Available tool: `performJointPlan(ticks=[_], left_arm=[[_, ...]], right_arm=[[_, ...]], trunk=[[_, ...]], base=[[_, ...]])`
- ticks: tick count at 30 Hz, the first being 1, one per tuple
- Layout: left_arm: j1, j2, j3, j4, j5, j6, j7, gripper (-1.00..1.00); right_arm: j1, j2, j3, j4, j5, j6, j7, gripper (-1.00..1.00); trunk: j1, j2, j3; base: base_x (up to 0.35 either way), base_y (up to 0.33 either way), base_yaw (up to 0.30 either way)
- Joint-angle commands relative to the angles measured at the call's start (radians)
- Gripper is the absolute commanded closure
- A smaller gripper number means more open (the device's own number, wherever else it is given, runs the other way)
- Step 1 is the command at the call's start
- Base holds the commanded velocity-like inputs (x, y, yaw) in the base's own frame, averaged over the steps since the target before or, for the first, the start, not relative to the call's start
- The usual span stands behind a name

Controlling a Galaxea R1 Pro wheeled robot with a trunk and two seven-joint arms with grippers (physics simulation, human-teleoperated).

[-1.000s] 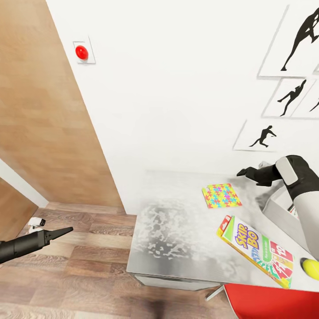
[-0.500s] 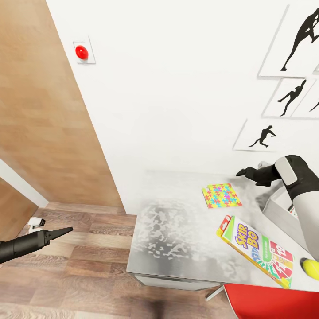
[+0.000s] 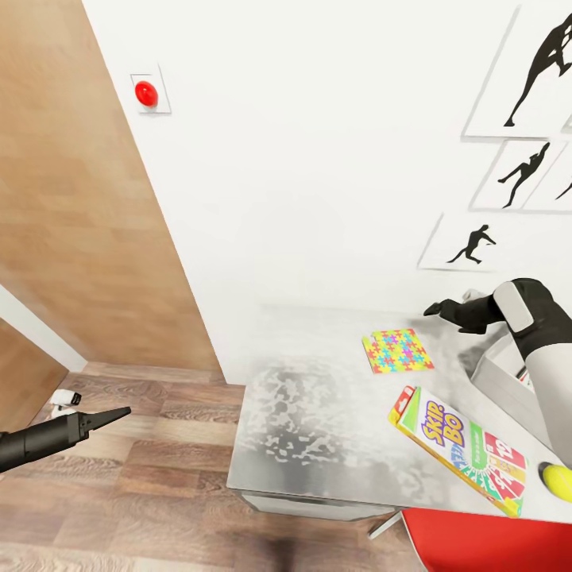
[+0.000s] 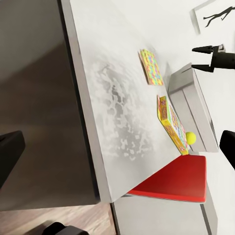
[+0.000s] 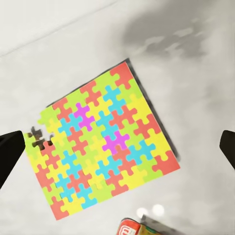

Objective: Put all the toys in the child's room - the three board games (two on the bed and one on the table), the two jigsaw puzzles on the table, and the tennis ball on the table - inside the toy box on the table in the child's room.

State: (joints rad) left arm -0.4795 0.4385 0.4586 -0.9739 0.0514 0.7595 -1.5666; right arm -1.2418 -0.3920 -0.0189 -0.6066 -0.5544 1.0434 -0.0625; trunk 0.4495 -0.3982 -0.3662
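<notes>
We looked down on a long pale grey-white table (image 3: pixel 318 413) set against a white wall. On it lay a thin flat square jigsaw puzzle (image 3: pixel 397 350) of interlocking yellow, pink, blue and green pieces, flat and apart from the other toys. Nearer us lay a flat rectangular board game box (image 3: pixel 459 449) with green and red edges and big lettering, a small yellow-green tennis ball (image 3: pixel 557 480) just beside its far end, and beyond them the shallow light-grey plastic toy box (image 3: pixel 496 377). We judged the puzzle light, stiff and very thin, lying flush with the smooth top, so it would best be pinched at an edge or slid to the table's rim first. Our right gripper (image 3: pixel 436 308) hovered above the table just past the puzzle, its fingers spread wide and holding nothing; its wrist camera looked straight down on the puzzle (image 5: pixel 103 144). Our left gripper (image 3: pixel 119 413) hung over the wood floor, well apart from the table, and we could not tell whether its fingers were parted.
</notes>
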Motion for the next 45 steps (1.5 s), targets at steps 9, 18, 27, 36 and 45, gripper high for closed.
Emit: performJointPlan(ticks=[9,18,27,36,45], left_arm=[[-0.001,0.000,0.000,0.000,0.000,0.010,-0.004,-1.00],[-0.001,0.000,0.000,0.000,-0.001,0.009,-0.004,-1.00],[-0.001,0.000,0.000,0.000,-0.001,0.009,-0.004,-1.00],[-0.001,0.000,0.000,0.000,-0.001,0.009,-0.004,-1.00],[-0.001,0.000,0.000,0.000,-0.001,0.009,-0.004,-1.00]], right_arm=[[-0.002,-0.001,-0.002,-0.001,-0.010,0.004,-0.007,-1.00],[-0.004,-0.001,-0.003,-0.001,-0.009,0.004,-0.007,-1.00],[-0.005,-0.001,-0.003,-0.001,-0.010,0.004,-0.007,-1.00],[-0.016,-0.001,-0.004,-0.001,-0.010,0.004,-0.006,-1.00],[-0.037,-0.001,-0.004,-0.001,-0.010,0.004,-0.004,-1.00]], trunk=[[0.001,-0.002,-0.013],[0.001,-0.002,-0.027],[0.001,-0.002,-0.042],[0.001,-0.002,-0.057],[0.001,-0.002,-0.072]], base=[[0.000,0.000,0.000],[0.000,0.000,0.000],[0.000,0.000,0.000],[0.000,0.000,0.000],[0.000,0.000,0.000]])
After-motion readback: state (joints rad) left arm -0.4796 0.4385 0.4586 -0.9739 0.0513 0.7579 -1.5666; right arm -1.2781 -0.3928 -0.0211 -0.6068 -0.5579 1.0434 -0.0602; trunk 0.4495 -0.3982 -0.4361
